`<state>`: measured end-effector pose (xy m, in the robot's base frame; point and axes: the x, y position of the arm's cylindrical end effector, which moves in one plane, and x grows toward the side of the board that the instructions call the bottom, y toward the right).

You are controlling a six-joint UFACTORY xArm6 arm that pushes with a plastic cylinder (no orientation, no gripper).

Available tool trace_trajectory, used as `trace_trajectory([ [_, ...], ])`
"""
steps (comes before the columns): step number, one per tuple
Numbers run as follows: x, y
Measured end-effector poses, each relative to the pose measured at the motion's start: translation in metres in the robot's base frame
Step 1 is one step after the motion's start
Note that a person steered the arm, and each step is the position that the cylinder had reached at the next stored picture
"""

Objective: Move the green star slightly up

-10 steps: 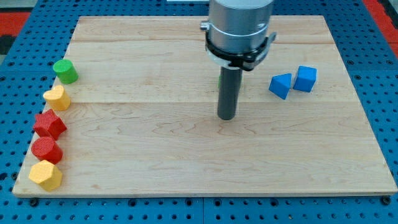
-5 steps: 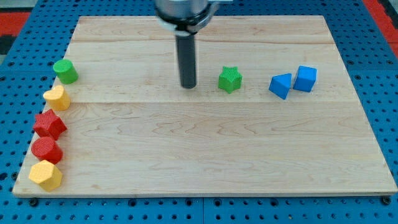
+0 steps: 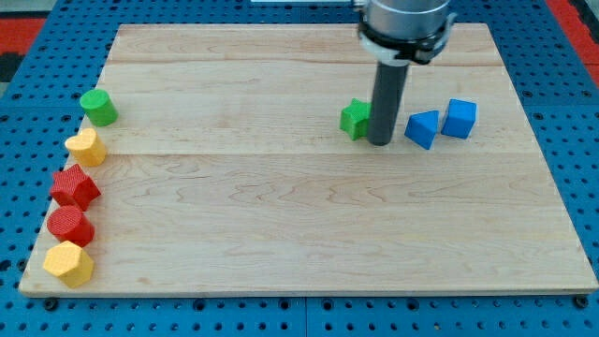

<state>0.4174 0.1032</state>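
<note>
The green star point(image 3: 355, 119) lies on the wooden board point(image 3: 299, 234), right of centre in the upper half, partly hidden on its right side by my rod. My tip point(image 3: 380, 141) rests on the board against the star's right lower side, between the star and the blue triangular block point(image 3: 422, 128).
A blue cube point(image 3: 460, 118) sits just right of the blue triangular block. Along the board's left edge stand a green cylinder point(image 3: 98, 108), a yellow block point(image 3: 85, 147), a red star-like block point(image 3: 73, 187), a red cylinder point(image 3: 70, 226) and a yellow hexagonal block point(image 3: 68, 263).
My rod swung from below the star to its left, then over to its right side. The green star has shifted a little to the right and up.
</note>
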Motion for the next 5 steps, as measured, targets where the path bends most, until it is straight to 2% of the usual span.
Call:
trace_trajectory([
  [5,-0.017,-0.036],
])
